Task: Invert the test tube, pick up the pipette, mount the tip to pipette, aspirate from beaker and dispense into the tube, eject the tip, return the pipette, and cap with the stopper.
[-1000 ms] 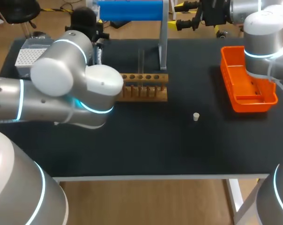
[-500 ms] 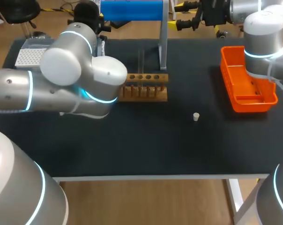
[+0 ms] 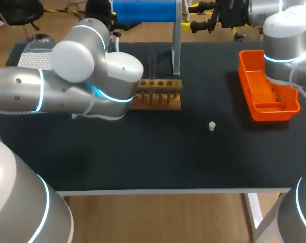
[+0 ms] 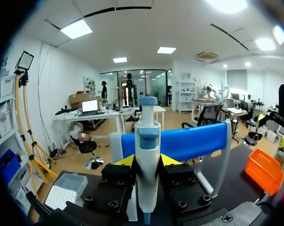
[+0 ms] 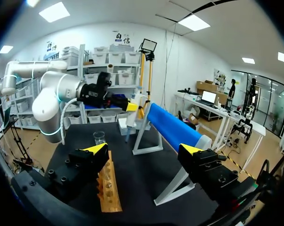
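A white and blue pipette stands upright between the yellow-tipped fingers of my left gripper, which is shut on it. In the head view this gripper is at the table's back left, beside the white tip box. The wooden tube rack sits mid-table with a thin clear tube rising from it. A small white stopper lies to the rack's right. My right gripper hangs open and empty off the back right, facing the rack and a glass beaker.
A blue roll on a metal stand spans the back of the table behind the rack. An orange bin sits at the right. My left arm's bulky elbow hangs over the left half of the table.
My left arm has swung right and toward the back, carrying the pipette with it. The right arm, rack, stopper and bin have not moved.
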You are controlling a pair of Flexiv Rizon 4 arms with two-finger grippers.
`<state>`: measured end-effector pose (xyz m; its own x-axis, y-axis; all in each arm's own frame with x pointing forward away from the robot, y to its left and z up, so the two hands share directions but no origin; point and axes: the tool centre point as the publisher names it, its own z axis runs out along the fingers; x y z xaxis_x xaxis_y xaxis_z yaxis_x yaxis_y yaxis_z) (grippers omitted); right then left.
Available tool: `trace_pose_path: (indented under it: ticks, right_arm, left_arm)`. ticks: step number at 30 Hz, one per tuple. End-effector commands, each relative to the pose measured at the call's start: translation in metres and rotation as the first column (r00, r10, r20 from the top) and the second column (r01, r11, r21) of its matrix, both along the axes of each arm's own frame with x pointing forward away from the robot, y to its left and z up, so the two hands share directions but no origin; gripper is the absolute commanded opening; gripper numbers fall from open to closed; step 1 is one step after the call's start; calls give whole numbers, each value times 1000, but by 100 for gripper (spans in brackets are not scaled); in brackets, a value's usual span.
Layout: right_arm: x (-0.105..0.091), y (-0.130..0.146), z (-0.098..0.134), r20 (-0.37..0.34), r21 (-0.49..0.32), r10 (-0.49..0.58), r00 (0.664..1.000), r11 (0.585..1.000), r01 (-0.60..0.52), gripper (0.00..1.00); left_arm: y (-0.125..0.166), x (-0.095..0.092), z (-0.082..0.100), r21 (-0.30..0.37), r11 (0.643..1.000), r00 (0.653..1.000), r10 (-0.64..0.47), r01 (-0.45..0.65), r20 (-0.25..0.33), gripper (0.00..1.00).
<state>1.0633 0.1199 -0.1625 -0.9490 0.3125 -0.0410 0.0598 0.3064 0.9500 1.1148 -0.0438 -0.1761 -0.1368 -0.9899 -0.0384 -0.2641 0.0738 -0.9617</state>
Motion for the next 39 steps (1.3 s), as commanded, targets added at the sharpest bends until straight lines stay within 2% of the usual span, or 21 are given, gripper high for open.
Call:
trace_pose_path:
  ticks: [1,14,39]
  right_arm:
    - [0,-1,1,-3,-4,4,1000,1000,-4,100]
    - [0,-1,1,-3,-4,4,1000,1000,-4,100]
    - [0,-1,1,-3,-4,4,1000,1000,-4,100]
  left_arm:
    - [-7,7,2,4,1000,1000,13,-13,-17,0]
    - [-12,23,3,3,1000,999,28,-28,-39,0]
    - [-8,46,-13,4,999,994,51,-51,-92,0]
